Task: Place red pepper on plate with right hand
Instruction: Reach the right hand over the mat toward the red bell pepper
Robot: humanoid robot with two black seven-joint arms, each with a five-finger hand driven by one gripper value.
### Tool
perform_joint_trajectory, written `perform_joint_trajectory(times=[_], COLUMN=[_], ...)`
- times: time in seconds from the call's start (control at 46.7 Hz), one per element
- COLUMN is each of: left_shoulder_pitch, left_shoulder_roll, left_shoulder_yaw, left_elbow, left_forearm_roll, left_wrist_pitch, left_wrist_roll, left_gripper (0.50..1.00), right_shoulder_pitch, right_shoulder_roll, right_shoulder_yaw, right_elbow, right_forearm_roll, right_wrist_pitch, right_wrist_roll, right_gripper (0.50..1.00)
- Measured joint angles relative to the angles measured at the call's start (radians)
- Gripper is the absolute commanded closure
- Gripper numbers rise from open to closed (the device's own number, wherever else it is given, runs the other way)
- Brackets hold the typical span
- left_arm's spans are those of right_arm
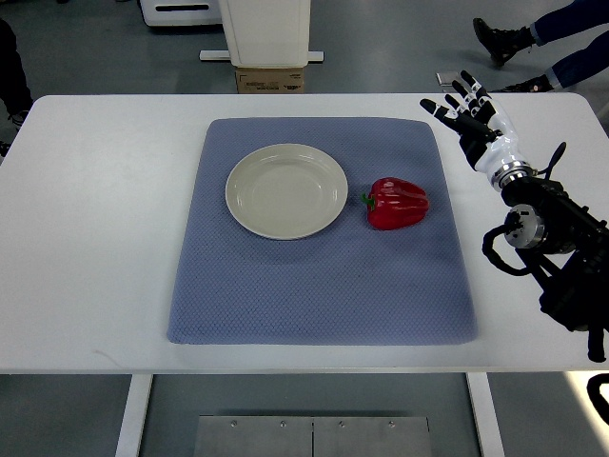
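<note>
Right hand splayed; glossy lobed red pepper

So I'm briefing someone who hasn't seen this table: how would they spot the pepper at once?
On the white table lies a blue mat. A pale, empty plate sits on its upper middle, and the pepper lies just right of it, not touching. It is the only red thing there, glossy, with a green stem.

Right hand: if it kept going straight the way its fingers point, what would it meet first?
Nothing on the table, as far as I can tell. The right hand points up-left toward the table's far edge, away from the pepper.
</note>
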Motion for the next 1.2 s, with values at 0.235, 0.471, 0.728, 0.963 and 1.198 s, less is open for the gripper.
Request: perform_joint_trajectory(times=[0.235,0.471,0.728,0.963,1.198], left_shoulder_pitch=[0.000,0.000,0.000,0.001,0.000], left_shoulder_roll=[0.000,0.000,0.000,0.000,0.000], left_shoulder_yaw=[0.000,0.000,0.000,0.000,0.000], left_elbow=[0.000,0.000,0.000,0.000,0.000], left_forearm_roll=[0.000,0.000,0.000,0.000,0.000], left_wrist_pitch=[0.000,0.000,0.000,0.000,0.000], left_wrist_roll=[0.000,0.000,0.000,0.000,0.000], left_gripper=[0.500,0.500,0.500,0.500,0.500], right_shoulder_pitch=[0.074,0.155,0.249,0.335,0.413], right_shoulder_roll=[-0.103,-0.198,-0.238,-0.272,-0.275], right_shoulder_yaw=[-0.229,-0.444,-0.680,-0.857,-1.013], right_elbow=[0.057,0.107,0.124,0.173,0.199], right_forearm_roll=[0.000,-0.001,-0.002,-0.007,-0.028], right_wrist_pitch=[0.012,0.066,0.071,0.071,0.070], right_wrist_roll=[0.039,0.067,0.129,0.163,0.192], right_gripper=[0.500,0.502,0.502,0.502,0.505])
